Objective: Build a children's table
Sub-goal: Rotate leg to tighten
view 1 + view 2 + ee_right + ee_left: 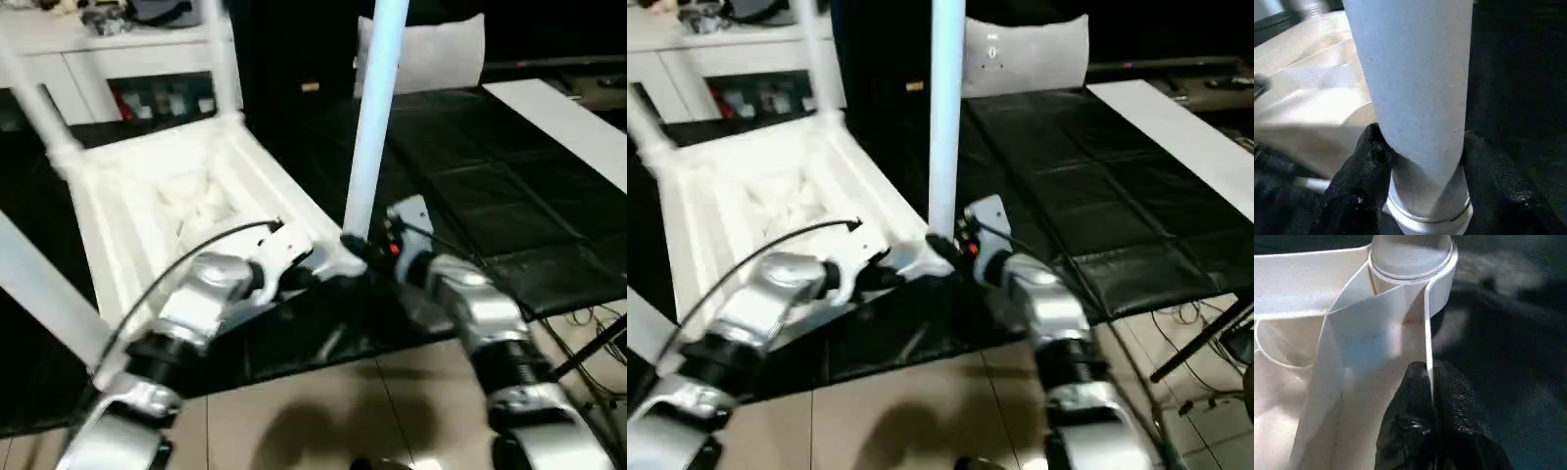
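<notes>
The children's table top (186,196) lies upside down on a black mat, ribbed underside up. White legs stand in its far-left (34,98), far-right (223,59) and near-left (44,294) corners. A fourth leg (372,127) stands upright in the near-right corner socket (1410,264). My right gripper (364,250) is shut on this leg just above the socket, one black finger (1364,161) on each side of it. My left gripper (1430,382) is shut on the thin rim wall (1427,323) of the table top, right beside that socket.
The black mat (490,196) stretches to the right, with a long white board (578,122) along its far edge. A white cabinet (98,59) stands behind the table and a white panel (431,54) behind the leg. Cables and a stand (588,343) lie at the lower right on the tiled floor.
</notes>
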Motion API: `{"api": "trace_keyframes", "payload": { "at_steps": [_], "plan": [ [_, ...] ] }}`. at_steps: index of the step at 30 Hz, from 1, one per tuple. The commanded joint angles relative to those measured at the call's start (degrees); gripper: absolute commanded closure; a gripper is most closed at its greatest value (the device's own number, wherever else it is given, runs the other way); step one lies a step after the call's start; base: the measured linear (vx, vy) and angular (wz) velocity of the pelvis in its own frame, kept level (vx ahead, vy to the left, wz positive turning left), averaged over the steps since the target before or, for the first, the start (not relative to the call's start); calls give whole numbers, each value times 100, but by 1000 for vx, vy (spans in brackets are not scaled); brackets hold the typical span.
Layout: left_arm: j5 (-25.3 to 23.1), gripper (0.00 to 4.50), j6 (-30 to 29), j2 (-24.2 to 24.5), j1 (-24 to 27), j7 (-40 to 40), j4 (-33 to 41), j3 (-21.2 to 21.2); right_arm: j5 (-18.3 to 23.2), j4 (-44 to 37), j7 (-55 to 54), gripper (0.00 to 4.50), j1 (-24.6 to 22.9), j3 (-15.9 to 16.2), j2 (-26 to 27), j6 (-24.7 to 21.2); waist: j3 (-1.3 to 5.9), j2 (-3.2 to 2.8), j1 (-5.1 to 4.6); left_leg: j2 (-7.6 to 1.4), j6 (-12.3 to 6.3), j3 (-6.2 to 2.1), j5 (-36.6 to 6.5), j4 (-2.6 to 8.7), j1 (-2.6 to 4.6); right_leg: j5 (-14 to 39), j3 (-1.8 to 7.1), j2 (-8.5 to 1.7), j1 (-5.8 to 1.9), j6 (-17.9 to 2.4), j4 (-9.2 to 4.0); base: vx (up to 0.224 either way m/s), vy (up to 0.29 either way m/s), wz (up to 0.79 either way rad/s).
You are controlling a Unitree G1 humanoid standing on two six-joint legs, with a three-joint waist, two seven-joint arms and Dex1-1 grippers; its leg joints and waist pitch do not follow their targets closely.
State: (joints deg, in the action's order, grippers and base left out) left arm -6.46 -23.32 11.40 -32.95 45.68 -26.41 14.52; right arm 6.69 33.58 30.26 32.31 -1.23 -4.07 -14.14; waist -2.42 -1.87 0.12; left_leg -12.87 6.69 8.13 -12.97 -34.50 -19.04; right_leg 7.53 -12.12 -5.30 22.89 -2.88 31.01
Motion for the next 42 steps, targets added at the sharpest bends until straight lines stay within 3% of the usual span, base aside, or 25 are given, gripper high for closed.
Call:
{"api": "trace_keyframes", "payload": {
  "at_steps": [1,2,5,8,12,14,16,19,21,25,28,33,36,42],
  "plan": [
    [149,450,153,-472,-280,-116,151,217,57,339,-406,225,133,88,418,17,403,-24,39,21,-423,28,-930,354,-82,2549,256,-353,-397,16,-481,0,0,0],
    [149,450,153,-472,-280,-116,151,217,57,339,-406,205,133,88,418,17,408,-10,42,15,-443,28,-871,357,-89,2450,276,-351,-399,-36,-462,0,0,0],
    [19,450,231,-432,-277,-100,147,249,80,251,-252,184,79,69,422,210,447,-6,117,-19,-605,41,-402,355,-103,1736,390,-379,-409,-446,-295,18,-1,2],
    [-68,450,393,-279,-241,-34,107,300,74,76,-64,153,-44,91,286,339,468,3,204,-31,-729,48,-48,338,-120,1357,435,-384,-418,-594,-197,0,0,0],
    [-162,450,794,88,-154,213,20,431,96,-196,696,111,-303,247,-160,538,443,9,308,-16,-767,81,-127,334,-112,1417,461,-376,-411,-602,-183,0,0,0],
    [-178,450,1063,326,-96,504,-44,483,251,-363,1342,100,-419,244,-503,582,427,10,377,-26,-739,86,-290,348,-98,1678,455,-372,-407,-487,-227,0,0,0],
    [-170,450,1226,484,-63,762,-63,529,354,-454,1764,67,-453,232,-746,584,424,16,399,-32,-693,86,-387,359,-81,1821,450,-363,-405,-422,-249,0,0,0],
    [-123,450,1647,706,-35,1183,-86,636,411,-512,2249,55,-446,247,-1077,609,419,9,444,-49,-649,81,-466,365,-70,1909,453,-358,-385,-400,-255,0,0,0],
    [-74,450,1912,904,-7,1590,-56,761,437,-460,2686,23,-392,297,-1327,644,428,16,494,-54,-629,85,-469,364,-57,1916,459,-367,-379,-424,-250,0,0,0],
    [-94,450,2306,1235,-3,2184,-61,1008,395,-334,3439,4,-246,474,-1734,696,448,19,590,-85,-672,90,-308,349,-66,1575,481,-361,-371,-574,-163,0,0,0],
    [-117,450,2504,1358,-8,2454,-79,1108,388,-270,3779,4,-155,594,-1876,710,446,22,638,-81,-652,101,-293,347,-70,1651,482,-372,-372,-567,-167,0,0,0],
    [13,450,2893,1622,-7,3235,19,1311,204,-187,4667,4,13,1076,-2136,879,438,44,666,-81,-646,105,-321,349,-84,1752,484,-370,-372,-528,-166,0,0,0],
    [44,450,2970,1659,-47,3362,12,1345,363,-205,5142,4,45,1177,-2154,708,438,57,698,-92,-618,106,-363,354,-71,1846,487,-370,-369,-506,-179,0,0,0],
    [69,450,3032,1657,-82,3452,-15,1343,490,-143,5467,49,104,1244,-2144,600,450,59,779,-104,-590,109,-282,353,-64,1800,495,-371,-360,-519,-159,0,0,0]
  ]
}}
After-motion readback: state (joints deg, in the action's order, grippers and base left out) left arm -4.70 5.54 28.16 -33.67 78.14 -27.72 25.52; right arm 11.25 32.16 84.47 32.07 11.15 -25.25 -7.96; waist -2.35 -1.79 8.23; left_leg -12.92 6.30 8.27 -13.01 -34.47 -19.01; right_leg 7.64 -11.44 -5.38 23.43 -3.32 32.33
